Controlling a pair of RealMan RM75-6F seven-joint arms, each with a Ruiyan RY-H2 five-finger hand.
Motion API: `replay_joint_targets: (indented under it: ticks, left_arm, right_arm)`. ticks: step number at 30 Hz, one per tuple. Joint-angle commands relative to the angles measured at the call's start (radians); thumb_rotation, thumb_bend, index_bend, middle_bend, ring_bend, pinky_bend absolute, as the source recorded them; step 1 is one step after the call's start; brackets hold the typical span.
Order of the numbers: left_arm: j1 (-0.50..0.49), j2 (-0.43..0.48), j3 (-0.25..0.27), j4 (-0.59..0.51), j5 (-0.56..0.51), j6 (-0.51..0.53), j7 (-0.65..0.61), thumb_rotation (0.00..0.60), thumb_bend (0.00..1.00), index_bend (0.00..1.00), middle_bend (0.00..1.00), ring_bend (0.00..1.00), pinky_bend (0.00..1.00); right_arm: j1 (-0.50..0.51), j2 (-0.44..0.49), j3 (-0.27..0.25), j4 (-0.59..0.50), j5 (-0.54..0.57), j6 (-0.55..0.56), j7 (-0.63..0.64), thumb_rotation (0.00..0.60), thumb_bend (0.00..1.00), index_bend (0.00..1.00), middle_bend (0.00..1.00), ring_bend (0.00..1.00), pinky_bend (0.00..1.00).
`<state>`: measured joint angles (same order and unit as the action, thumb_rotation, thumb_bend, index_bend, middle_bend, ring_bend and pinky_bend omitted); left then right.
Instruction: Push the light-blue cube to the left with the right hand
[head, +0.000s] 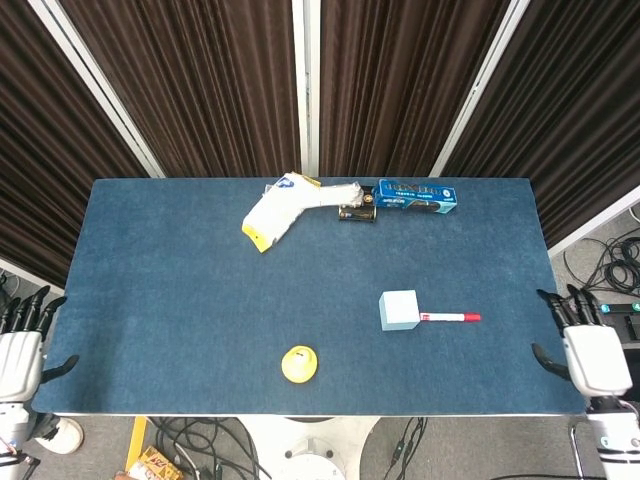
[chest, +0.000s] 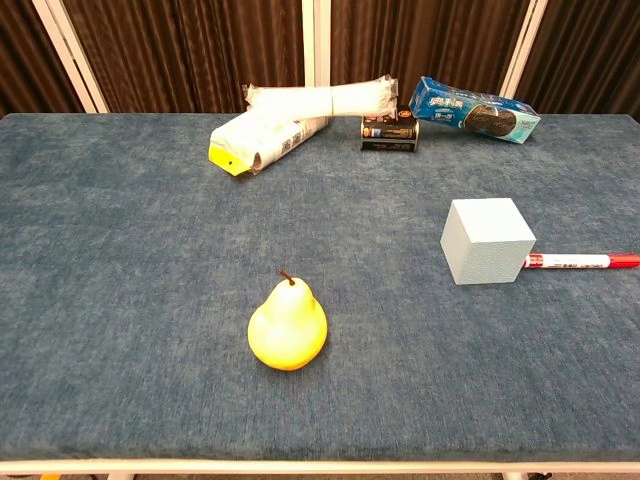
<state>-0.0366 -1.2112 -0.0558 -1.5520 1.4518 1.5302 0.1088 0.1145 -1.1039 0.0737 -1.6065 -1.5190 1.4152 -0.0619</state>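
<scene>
- At the table's right edge, the robot's right hand (head: 592, 358) sits beside the blue cloth, white back facing up and dark fingers (head: 570, 300) spread apart, holding nothing; only the head view shows it.
- Off the opposite corner, the left hand (head: 20, 352) lies the same way, fingers fanned and unloaded, clear of every object.
- Nearest the right hand, a red-capped marker with a white barrel (chest: 580, 262) lies flat, its white end just beside the cube's right face; whether they touch cannot be told.
- The light-blue cube (chest: 487, 241) stands square on the dark-blue cloth-covered table (chest: 120, 260), right of centre and well apart from the right hand. Its faces are plain, matt and pale, the top lighter than the shaded front, with crisp edges and no markings.
- A yellow pear with a short brown stem (chest: 287, 326) stands upright near the front edge, left of the cube.
- Along the far edge lie a white-and-yellow wrapped packet (chest: 262, 142), a clear sleeve of white cups (chest: 330, 98) leaning over it, a small dark can on its side (chest: 389, 132), and a blue pack of sandwich biscuits (chest: 473, 110).
</scene>
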Motion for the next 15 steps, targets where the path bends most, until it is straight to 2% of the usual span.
replay_joint_targets:
  ticks: [1, 9, 15]
  left_arm:
    - [0.001, 0.001, 0.0, -0.001, 0.001, 0.002, 0.0, 0.6, 0.06, 0.22, 0.15, 0.12, 0.09]
    - [0.008, 0.004, 0.003, -0.004, -0.006, 0.004, 0.001, 0.6, 0.06, 0.22, 0.15, 0.12, 0.09]
    - [0.01, 0.004, 0.005, -0.006, -0.012, -0.001, 0.004, 0.6, 0.06, 0.22, 0.15, 0.12, 0.09]
  right_arm:
    - [0.073, -0.033, 0.026, 0.02, 0.029, -0.095, -0.067, 0.6, 0.19, 0.21, 0.26, 0.0, 0.01]
    - [0.212, -0.156, 0.053, 0.116, 0.099, -0.287, -0.165, 0.6, 0.19, 0.28, 0.32, 0.0, 0.06]
    - [0.269, -0.246, 0.045, 0.206, 0.137, -0.369, -0.2, 0.6, 0.19, 0.35, 0.34, 0.0, 0.06]
